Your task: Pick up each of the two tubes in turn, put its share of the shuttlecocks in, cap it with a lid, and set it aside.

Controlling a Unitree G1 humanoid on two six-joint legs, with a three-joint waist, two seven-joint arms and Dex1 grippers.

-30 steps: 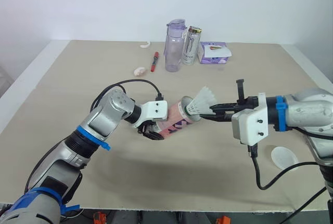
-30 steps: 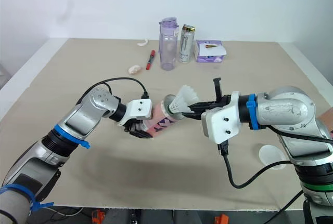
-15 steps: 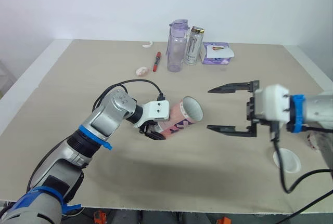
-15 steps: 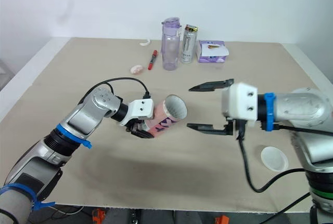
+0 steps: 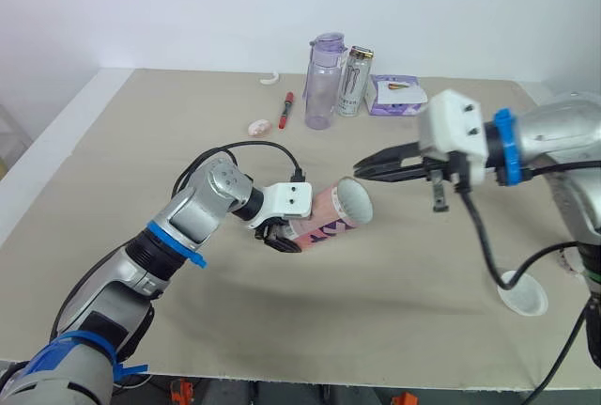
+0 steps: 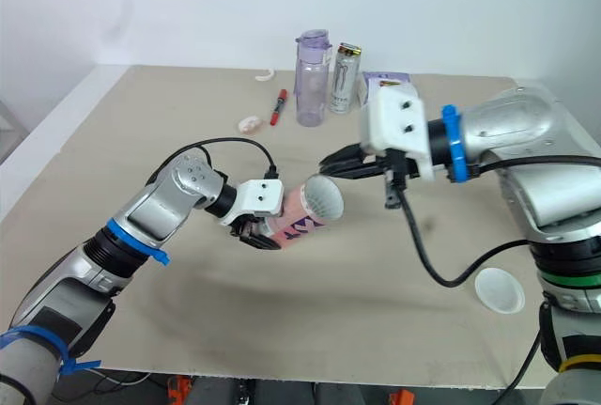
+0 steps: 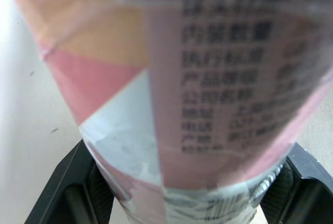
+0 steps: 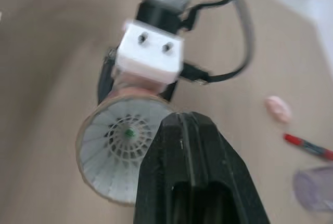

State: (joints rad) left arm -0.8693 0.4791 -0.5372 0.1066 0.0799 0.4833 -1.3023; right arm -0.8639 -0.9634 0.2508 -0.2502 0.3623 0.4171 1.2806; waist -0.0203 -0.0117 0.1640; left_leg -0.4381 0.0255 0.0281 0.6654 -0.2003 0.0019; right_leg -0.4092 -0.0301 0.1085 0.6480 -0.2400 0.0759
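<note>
The left jaws are clamped on the pink patterned tube point(image 5: 324, 221), with a black finger point(image 7: 65, 193) pressed to each side of its lower end. The tube is held above the bench point(image 5: 141, 142), tilted, with its open mouth turned towards the robot's right. The right jaws are closed on nothing, and their tips are poised just beside the upper rim of that mouth. Whether rim and tips are touching cannot be told.

Down inside the tube 1 shuttlecock point(image 8: 123, 140) is seen, its white skirt facing outward. 1 white lid point(image 5: 523, 298) is laid flat near the bench's right front edge, well apart from the tube. At the back, a purple bottle point(image 5: 322, 84) and a can point(image 5: 354, 81) are stood side by side, with a red pen point(image 5: 285, 112) laid to their left.
</note>
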